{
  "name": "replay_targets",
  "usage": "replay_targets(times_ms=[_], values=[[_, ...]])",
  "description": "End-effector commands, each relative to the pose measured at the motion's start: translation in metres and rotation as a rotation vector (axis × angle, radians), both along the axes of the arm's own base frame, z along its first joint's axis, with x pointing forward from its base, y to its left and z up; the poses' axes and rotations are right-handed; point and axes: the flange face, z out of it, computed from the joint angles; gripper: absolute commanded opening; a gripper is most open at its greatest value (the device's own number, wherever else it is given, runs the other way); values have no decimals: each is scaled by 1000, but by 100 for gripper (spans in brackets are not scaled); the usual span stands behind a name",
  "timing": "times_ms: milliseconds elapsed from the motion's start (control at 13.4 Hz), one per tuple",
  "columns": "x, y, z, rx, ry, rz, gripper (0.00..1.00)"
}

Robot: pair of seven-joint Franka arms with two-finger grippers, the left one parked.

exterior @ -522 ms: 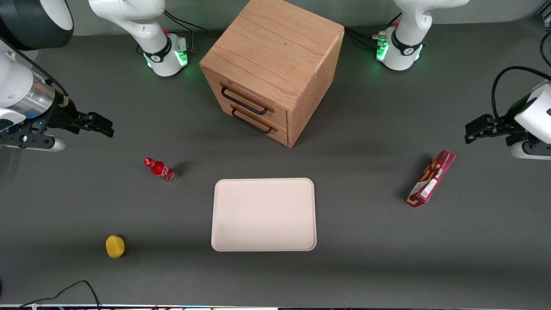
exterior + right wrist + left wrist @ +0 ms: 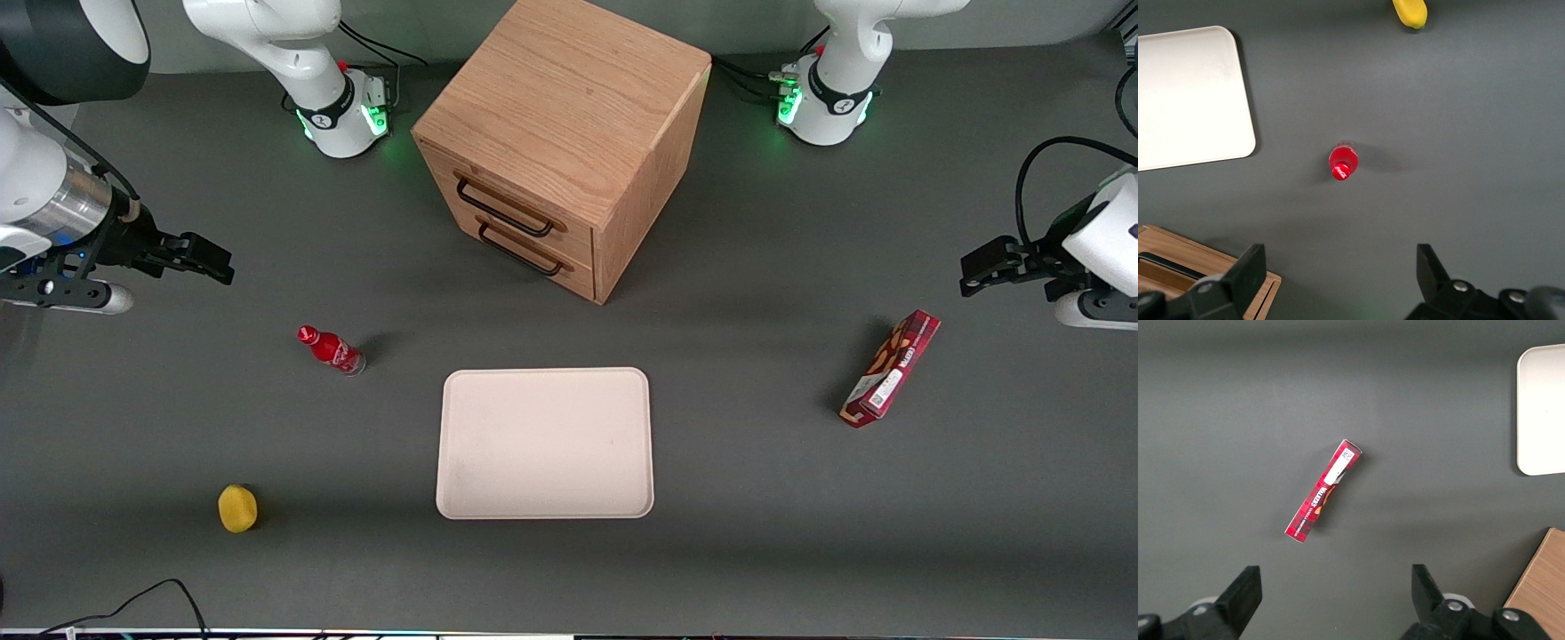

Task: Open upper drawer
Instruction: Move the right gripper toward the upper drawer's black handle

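The light oak cabinet [image 2: 569, 107] stands at the back middle of the table, its front turned toward the working arm's end. The upper drawer [image 2: 498, 187] is shut, flush with the cabinet front, and its black bar handle [image 2: 503, 210] sits just above the lower drawer's handle [image 2: 524, 252]. My right gripper [image 2: 213, 265] hovers open and empty over bare table, well apart from the cabinet toward the working arm's end. In the right wrist view the gripper [image 2: 1341, 270] has nothing between its fingers, and a corner of the cabinet [image 2: 1211, 273] shows beside one finger.
A small red bottle [image 2: 331, 349] lies on the table near my gripper, nearer the front camera. A yellow fruit [image 2: 237, 508] lies nearer still. A cream tray [image 2: 545, 442] lies in front of the cabinet. A red snack box [image 2: 891, 368] lies toward the parked arm's end.
My right arm has not moved. Nothing else has moved.
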Motion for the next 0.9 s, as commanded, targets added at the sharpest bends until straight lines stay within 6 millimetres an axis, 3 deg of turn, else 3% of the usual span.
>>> replay_targets(times_ms=[0,299,373,672,821], values=[[-4,8,16,2,-9,31,100],[-29,101,54,20,-6,187,100],[-40,128,58,61,6,216,100],[-69,193,68,216,42,334,100],[-95,241,69,256,56,471,100]])
